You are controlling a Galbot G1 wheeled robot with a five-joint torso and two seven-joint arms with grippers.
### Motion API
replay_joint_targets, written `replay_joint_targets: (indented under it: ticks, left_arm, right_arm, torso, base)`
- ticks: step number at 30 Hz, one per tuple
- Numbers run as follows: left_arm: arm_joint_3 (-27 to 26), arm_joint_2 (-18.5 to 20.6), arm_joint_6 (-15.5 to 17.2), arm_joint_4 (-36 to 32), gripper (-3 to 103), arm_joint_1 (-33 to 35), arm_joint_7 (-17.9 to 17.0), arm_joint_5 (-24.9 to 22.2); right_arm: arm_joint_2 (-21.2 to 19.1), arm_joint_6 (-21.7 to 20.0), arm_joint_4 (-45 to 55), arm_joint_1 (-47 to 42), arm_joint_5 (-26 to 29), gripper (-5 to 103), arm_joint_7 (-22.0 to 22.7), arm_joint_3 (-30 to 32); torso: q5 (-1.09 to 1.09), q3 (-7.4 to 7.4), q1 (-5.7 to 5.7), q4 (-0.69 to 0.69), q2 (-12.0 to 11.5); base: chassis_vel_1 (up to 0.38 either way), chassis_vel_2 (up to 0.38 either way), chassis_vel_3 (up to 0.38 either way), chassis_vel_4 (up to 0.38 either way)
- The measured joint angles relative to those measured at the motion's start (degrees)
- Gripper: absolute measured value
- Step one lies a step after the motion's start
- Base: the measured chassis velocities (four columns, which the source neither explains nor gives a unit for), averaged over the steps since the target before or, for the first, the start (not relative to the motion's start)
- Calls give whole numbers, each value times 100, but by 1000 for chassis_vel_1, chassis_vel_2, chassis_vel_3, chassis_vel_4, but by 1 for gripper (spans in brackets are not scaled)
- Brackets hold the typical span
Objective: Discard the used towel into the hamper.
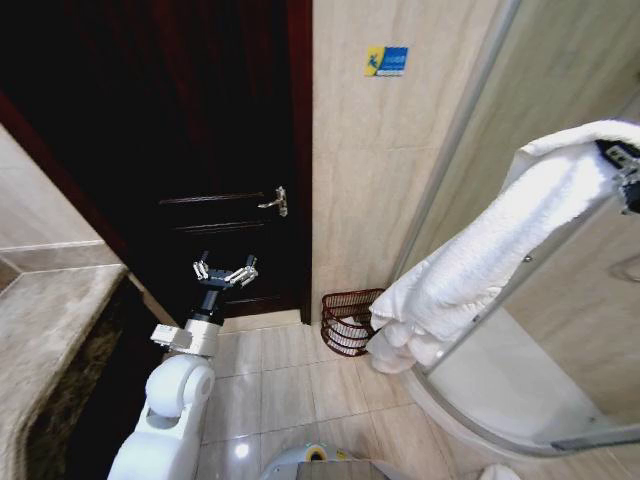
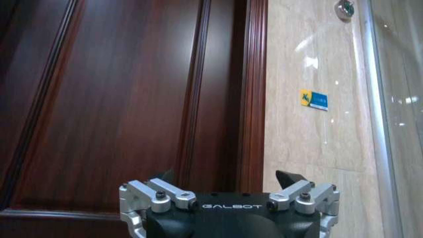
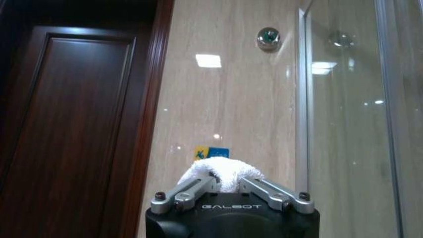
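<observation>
**A:** Head view first. The white towel (image 1: 480, 270) hangs in a long drape from the upper right of the frame down toward lower centre, held up high by the right gripper (image 1: 626, 172) at the right edge. The towel's bottom end bunches just beside the hamper (image 1: 349, 320), the dark reddish wire basket on the tiled floor (image 1: 290, 385) at the foot of the beige wall (image 1: 370, 180), next to the dark wooden door (image 1: 200, 150).

**B:** And the left arm?

**A:** The left gripper (image 1: 225, 270) is up in front of the door, centre-left of the frame, its fingers spread wide with nothing between them.

**B:** Left wrist view agrees?

**A:** Yep. The left gripper (image 2: 229, 191) sits at the bottom of the frame, jaws well apart and empty, with door panel behind and a blue-yellow sticker (image 2: 314, 100) on the wall at right.

**B:** Right wrist?

**A:** The right gripper (image 3: 228, 182) at bottom centre has its fingers pinched in on a wad of towel (image 3: 221, 171). A glass shower screen (image 3: 357, 124) fills the right side.
</observation>
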Motion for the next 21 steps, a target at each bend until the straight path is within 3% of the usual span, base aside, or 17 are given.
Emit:
replay_joint_targets:
  ticks: [21]
  left_arm:
    - [38,-55,15,-147,100,38,-70,55]
  right_arm:
    - [44,-47,-1,-38,61,2,-29,37]
  torso:
    - [1,0,0,1,1]
  base:
    - [-10,7,9,-7]
